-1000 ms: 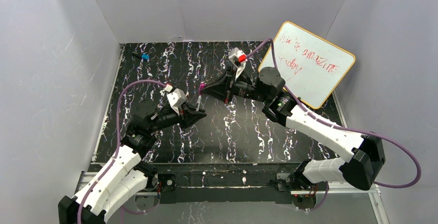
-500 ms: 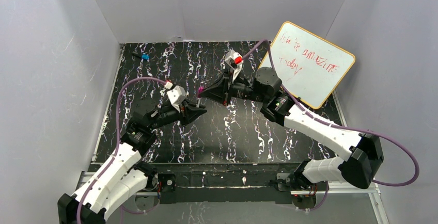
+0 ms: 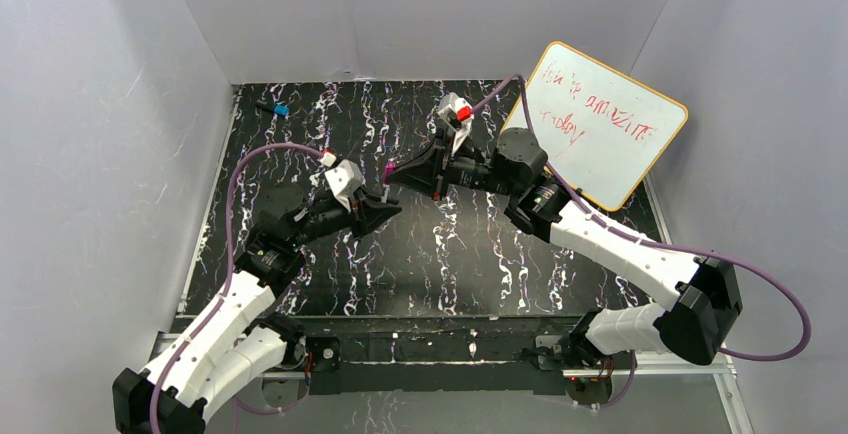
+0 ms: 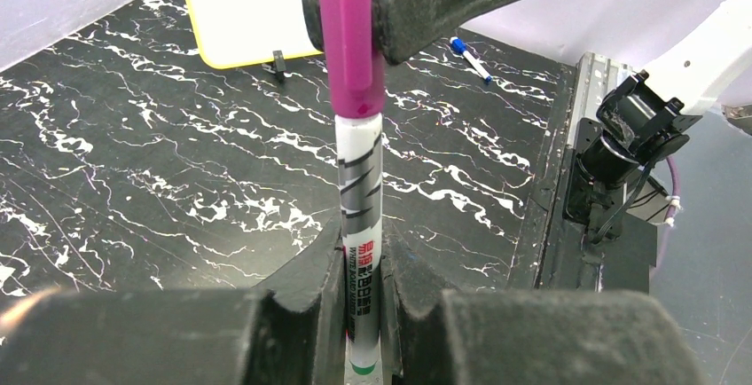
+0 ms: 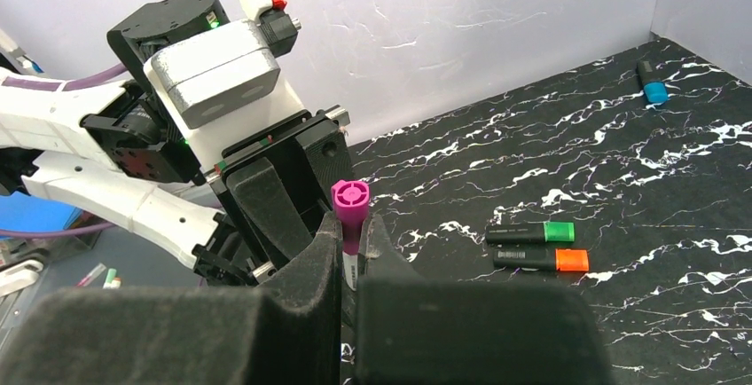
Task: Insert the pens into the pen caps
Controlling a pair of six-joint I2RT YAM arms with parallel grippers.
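My left gripper (image 4: pixel 359 256) (image 3: pixel 384 204) is shut on the white pen (image 4: pixel 359 212), which stands upright between its fingers. The purple pen cap (image 4: pixel 350 39) (image 5: pixel 349 208) sits over the pen's top end, and my right gripper (image 5: pixel 353 239) (image 3: pixel 393 173) is shut on it. The two grippers meet tip to tip above the middle of the table. In the right wrist view two black markers lie side by side on the table, one with a green end (image 5: pixel 530 232), one with an orange end (image 5: pixel 541 260).
A whiteboard (image 3: pixel 600 124) with red writing leans at the back right. A blue-ended marker (image 3: pixel 276 110) lies in the far left corner, and a thin blue-capped pen (image 4: pixel 468 55) lies near the whiteboard. Grey walls close the black marbled table (image 3: pixel 480 254) in on three sides.
The left gripper has lifted the white pen slightly toward the cap. The right gripper has barely moved. Both grips stay the same.
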